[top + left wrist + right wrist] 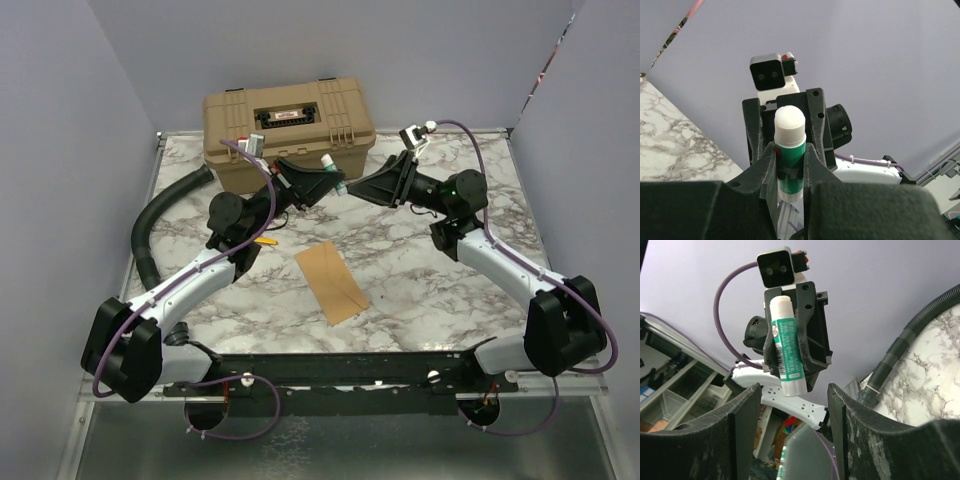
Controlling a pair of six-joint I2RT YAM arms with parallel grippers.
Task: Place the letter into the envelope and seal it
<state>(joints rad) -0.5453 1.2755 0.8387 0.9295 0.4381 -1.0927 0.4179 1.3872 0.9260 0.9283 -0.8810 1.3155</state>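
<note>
1. Far left: a black corrugated hose (160, 215) curved along the left side of the white-and-grey marble-patterned table (420, 290).
2. The left arm rose from its base at the near-left corner and slanted inward toward the centre rear. Its wrist was turned so that the left gripper (335, 183) pointed right, raised off the table in front of the case.
3. The left gripper was clamped on a green glue stick with a white cap (790, 150). The fingers pinched the green barrel, the stick lay crosswise to them, and the capped end stood clear above them in the left wrist view.
4. Rear centre: a tan plastic case (290, 125) sat with its lid down. Its contents were hidden.
5. Centre: the kraft-brown paper envelope (332, 280) lay flat on the marble at a slant. It was between the two arms and nearer the bases than both grippers, and neither gripper touched it. How the flap lay was too small to tell. The letter could not be picked out as a separate sheet, so I could not tell whether it was inside.
6. The right arm mirrored the left, rising from the near-right corner and bending inward. The right gripper (795, 387) pointed left, facing the left gripper at close range and at about the same height.
7. The right gripper's fingers were part open with nothing between them. In the right wrist view the glue stick sat just beyond the gap.
</note>
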